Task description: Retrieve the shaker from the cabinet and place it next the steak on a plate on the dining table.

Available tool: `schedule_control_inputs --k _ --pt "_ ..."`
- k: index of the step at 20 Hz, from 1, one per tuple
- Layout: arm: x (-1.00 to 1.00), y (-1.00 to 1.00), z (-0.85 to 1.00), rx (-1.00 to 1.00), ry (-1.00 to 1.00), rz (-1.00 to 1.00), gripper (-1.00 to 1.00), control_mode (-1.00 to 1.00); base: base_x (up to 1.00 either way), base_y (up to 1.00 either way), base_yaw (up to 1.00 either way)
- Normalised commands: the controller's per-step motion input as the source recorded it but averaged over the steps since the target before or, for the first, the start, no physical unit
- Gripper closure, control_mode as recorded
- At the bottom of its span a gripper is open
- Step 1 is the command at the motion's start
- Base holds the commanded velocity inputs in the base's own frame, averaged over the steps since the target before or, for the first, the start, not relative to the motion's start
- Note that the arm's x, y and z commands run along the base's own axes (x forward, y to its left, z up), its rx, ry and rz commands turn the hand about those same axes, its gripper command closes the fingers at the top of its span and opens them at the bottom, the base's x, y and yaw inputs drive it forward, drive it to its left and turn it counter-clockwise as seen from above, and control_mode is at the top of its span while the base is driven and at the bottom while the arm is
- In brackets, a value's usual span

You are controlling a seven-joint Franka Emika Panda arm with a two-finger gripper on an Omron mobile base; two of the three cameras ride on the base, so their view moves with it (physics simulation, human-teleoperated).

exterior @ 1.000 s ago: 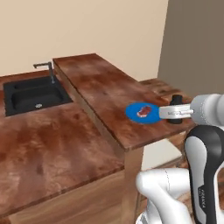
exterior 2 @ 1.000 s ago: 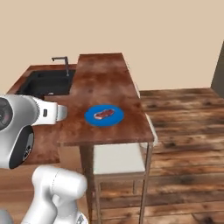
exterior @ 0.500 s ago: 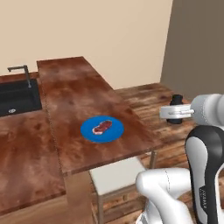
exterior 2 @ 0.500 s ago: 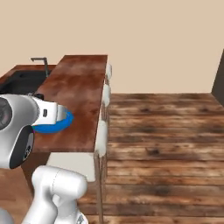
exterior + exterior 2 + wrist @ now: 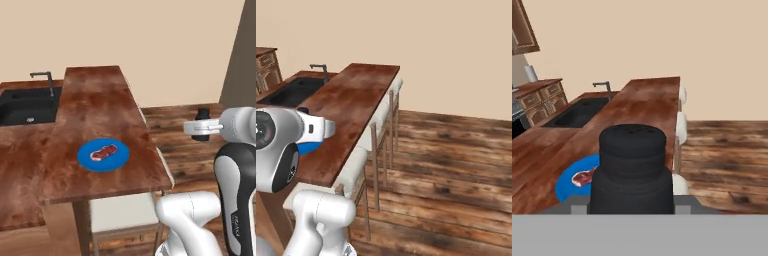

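Gripping the small black cylindrical shaker (image 5: 202,124) with its narrower cap on top, the white arm's jaws are closed on it and hold it upright in the air, out past the near right edge of the long counter (image 5: 107,115) with the dark reddish-brown glossy wooden top. From the left base view the shaker hangs over the brown plank floor (image 5: 190,145), well apart from the counter's edge and roughly level with the middle of its length. In the hand view the shaker (image 5: 632,170) stands large in the foreground, its ribbed cap with small holes facing up.

On the counter lies the round flat bright blue plate (image 5: 118,158), set toward the near end of the top and about midway between its long sides. The small flat piece of reddish-brown marbled steak (image 5: 103,152) rests about in the plate's middle. In the hand view a part of the plate (image 5: 567,182) and the steak (image 5: 584,176) peep out to the left of the shaker.

Beyond and to the left of the counter sits a black sink (image 5: 25,106) with a dark bent tap (image 5: 45,80) at its rim. White-seated stools (image 5: 363,160) with thin brown legs stand in a row along the counter's open side in the right base view.
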Motion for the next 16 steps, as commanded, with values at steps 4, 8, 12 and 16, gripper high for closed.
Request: schedule_control_inputs --k 4,8,12,16 --pt "0.00 0.00 0.00 0.00 0.00 0.00 1.00 1.00 0.35 0.34 0.20" --pt "0.00 0.00 0.00 0.00 0.00 0.00 1.00 1.00 0.36 0.52 0.08" --pt "0.00 0.00 0.00 0.00 0.00 0.00 1.00 1.00 0.29 0.93 -0.34" --pt "0.00 0.00 0.00 0.00 0.00 0.00 1.00 1.00 0.02 0.99 -0.56"
